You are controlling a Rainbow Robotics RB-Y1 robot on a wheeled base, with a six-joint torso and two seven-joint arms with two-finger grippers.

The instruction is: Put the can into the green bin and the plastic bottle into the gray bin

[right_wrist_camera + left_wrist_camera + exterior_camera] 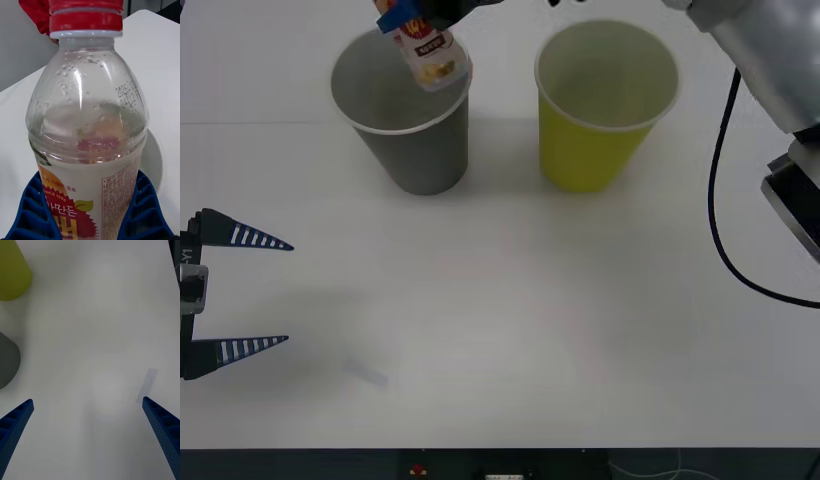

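From the front view, the right gripper (412, 12) reaches in at the far edge and pinches the plastic bottle (428, 52), which hangs tilted over the mouth of the gray bin (412, 140), its base just above or perhaps just inside the far rim. The green bin (600, 110) stands upright just beside the gray one, well off to the gripper's side. The left gripper (242, 292) hovers near the table's (510, 320) edge, fingers spread.

In the right wrist view, blue ribbed fingers (144, 213) clamp the bottle's labelled body.

In the left wrist view, spread fingers (15, 423) frame bare table, both bins at the left edge.
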